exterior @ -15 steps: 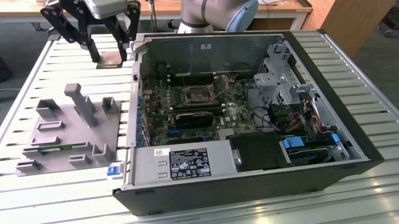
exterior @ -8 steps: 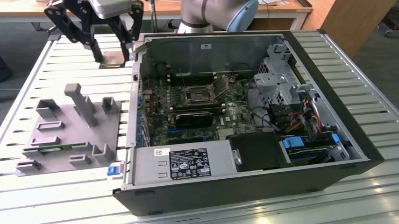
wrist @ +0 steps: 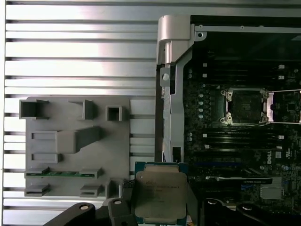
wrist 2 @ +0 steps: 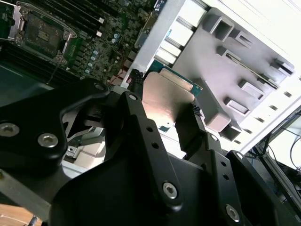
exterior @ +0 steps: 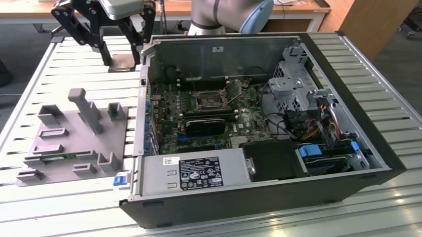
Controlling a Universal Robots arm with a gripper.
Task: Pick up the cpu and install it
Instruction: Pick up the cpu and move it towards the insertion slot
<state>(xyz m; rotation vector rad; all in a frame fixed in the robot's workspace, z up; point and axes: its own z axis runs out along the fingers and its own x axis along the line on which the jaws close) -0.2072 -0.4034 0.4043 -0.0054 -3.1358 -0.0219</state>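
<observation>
Beside the open case [exterior: 264, 205], hand [exterior: 122, 58] clamps cpu [wrist: 160, 195].

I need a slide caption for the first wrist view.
The pincer grips the cpu near the open computer case.

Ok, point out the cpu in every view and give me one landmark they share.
Exterior view: cpu in the gripper, by the computer case's far corner, exterior view's left.
Second wrist view: cpu between the black fingers.
First wrist view: cpu in front of the computer case's side wall.
Shared landmark: the empty socket on the motherboard.
</observation>
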